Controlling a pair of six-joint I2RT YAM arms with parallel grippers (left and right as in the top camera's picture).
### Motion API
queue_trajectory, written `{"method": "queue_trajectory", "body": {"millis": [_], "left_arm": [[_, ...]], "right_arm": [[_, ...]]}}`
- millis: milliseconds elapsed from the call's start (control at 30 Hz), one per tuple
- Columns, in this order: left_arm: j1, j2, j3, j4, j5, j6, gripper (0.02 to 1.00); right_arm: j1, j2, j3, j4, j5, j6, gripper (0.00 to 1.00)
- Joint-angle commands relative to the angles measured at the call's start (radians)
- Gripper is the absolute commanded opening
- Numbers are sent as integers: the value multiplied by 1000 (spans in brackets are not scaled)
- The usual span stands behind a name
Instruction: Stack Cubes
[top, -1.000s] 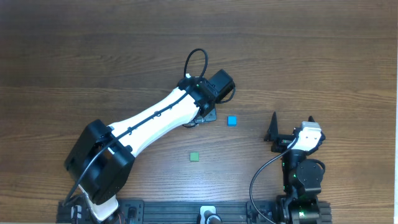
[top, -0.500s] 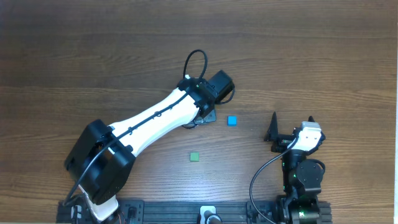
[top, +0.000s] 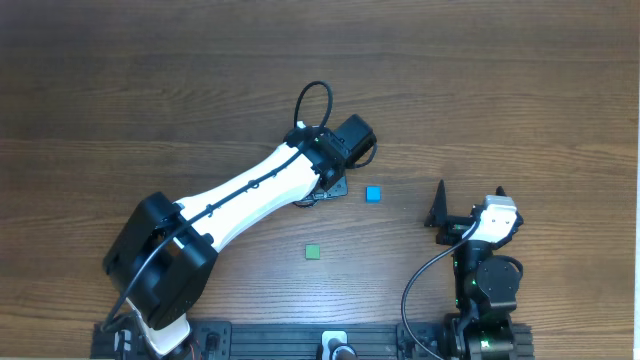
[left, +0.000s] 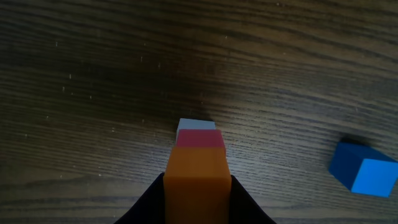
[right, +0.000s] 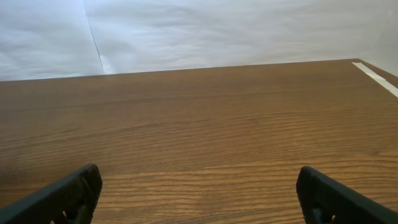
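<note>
The left gripper (left: 196, 190) pinches an orange plastic cube (left: 197, 171) atop a red cube (left: 199, 139) and grey cube (left: 196, 124); blue cube (left: 362, 169) and green cube (top: 313, 252) lie unstacked, right gripper (right: 199, 193) spread wide, empty.

Robotics lab or test bench, not home or kitchen. Two arms, left arm (top: 250, 190) white-shelled and right arm (top: 485, 275) black, mounted on black rail (top: 280, 330) along near edge of wood-grain table (top: 150, 80). Exposed cable loop (top: 318, 100) at left arm's wrist. Plain white backdrop (right: 217, 31) behind table's far edge. Pale tape strip (right: 375, 73) on tabletop. Props are tiny plain blocks — blue cube (top: 373, 193), green cube (top: 313, 252).
</note>
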Motion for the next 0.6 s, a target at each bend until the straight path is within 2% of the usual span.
{"method": "queue_trajectory", "body": {"millis": [33,200,600], "left_arm": [[5,0,-24,0,11,-15,277],[5,0,-24,0,11,-15,354],[5,0,-24,1,11,-15,415]], "right_arm": [[-7,-6,-7,-2,-8,2,993],[-7,-6,-7,-2,-8,2,993],[-7,-6,-7,-2,-8,2,993]]}}
